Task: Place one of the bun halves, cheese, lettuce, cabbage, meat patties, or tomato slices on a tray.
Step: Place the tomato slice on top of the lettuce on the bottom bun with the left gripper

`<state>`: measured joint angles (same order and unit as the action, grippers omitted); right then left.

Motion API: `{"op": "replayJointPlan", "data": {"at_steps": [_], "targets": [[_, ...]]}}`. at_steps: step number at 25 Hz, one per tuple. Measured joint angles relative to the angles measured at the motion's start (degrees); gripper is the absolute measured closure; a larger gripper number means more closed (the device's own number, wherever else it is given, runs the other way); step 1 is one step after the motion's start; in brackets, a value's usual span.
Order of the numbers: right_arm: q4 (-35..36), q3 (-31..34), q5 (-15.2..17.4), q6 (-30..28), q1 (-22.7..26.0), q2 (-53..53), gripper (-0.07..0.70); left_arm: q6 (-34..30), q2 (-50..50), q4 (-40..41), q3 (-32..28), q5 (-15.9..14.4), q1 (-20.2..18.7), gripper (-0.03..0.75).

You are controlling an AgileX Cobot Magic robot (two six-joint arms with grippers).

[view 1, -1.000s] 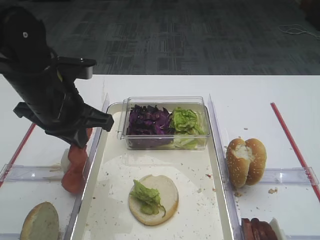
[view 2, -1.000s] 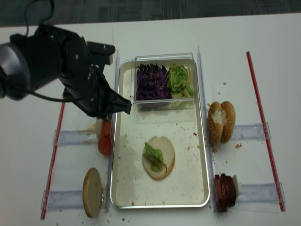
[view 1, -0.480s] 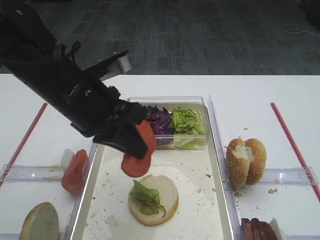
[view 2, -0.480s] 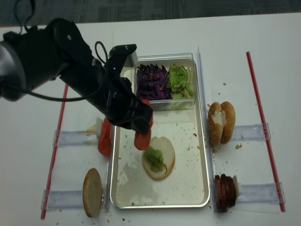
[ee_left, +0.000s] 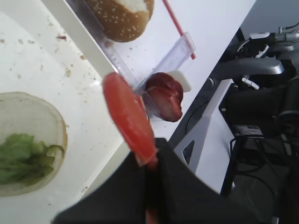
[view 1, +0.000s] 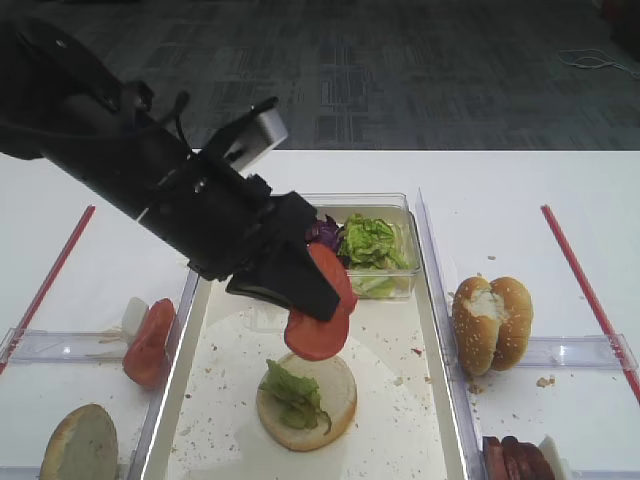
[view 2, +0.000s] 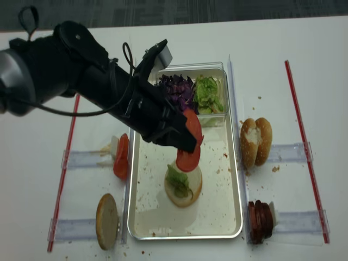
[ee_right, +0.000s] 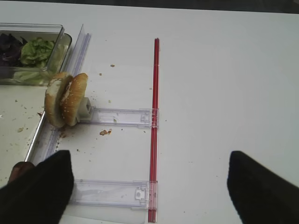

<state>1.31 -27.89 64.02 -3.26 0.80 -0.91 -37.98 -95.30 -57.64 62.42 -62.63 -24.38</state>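
The left gripper (ee_left: pixel 148 164), fingers clamped on a glossy red-orange tomato slice (view 1: pixel 322 310), holds it above a pale bun half (view 1: pixel 307 400) topped with green lettuce (view 1: pixel 292 393) on the cream-white rectangular tray (view 1: pixel 420 420). Two black fingers (ee_right: pixel 35 191) of the right gripper stand wide apart. Two seeded bun halves (view 1: pixel 491 323) stand at the right, one at the left. The white table meets grey carpet.
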Motion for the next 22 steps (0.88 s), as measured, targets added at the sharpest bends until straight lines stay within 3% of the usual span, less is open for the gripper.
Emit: {"op": "replayJointPlan", "data": {"at_steps": [9,22], "targets": [[0.0,0.0,0.0,-0.1,0.0,0.0,-0.059,0.0,-11.2,-1.1,0.0,1.1,0.0,0.701],[0.0,0.0,0.1,-0.1,0.0,0.0,-0.059,0.6,-14.6,-1.3,0.0,3.4,0.0,0.701]]}}
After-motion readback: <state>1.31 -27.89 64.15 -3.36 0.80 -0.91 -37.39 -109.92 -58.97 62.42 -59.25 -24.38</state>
